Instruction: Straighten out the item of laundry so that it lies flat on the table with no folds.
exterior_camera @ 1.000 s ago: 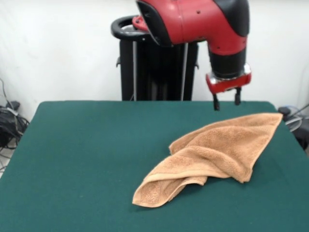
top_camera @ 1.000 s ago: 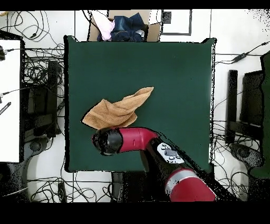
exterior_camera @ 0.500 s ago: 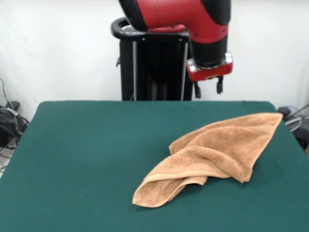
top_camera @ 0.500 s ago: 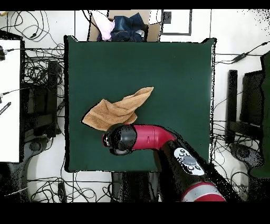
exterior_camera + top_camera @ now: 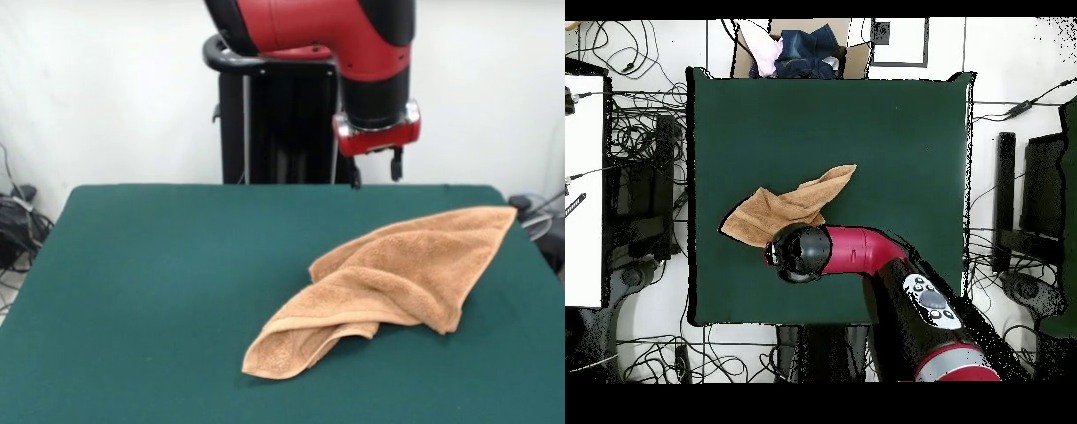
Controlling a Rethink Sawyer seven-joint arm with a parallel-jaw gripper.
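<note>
A tan terry towel [image 5: 394, 276] lies crumpled on a dark green bench [image 5: 159, 291]. In the front view it runs from one corner at the bench's right edge down to a folded-under, rounded end near the bench's middle front, with several layers bunched over each other. From above, the towel [image 5: 787, 209] sits left of the bench's centre, and the bare green surface [image 5: 905, 150] spreads wide to the right of it.

The red and black arm's gripper [image 5: 374, 170] hangs in the air above and behind the towel, touching nothing; its 2 dark jaws point down fully open, holding nothing.

Around the bench, seen from above: a cardboard box [image 5: 797, 48] of clothes at the edge opposite the robot, tangled cables [image 5: 635, 150] on the floor left of the towel, and, in the front view, a white wall [image 5: 106, 97] behind.
</note>
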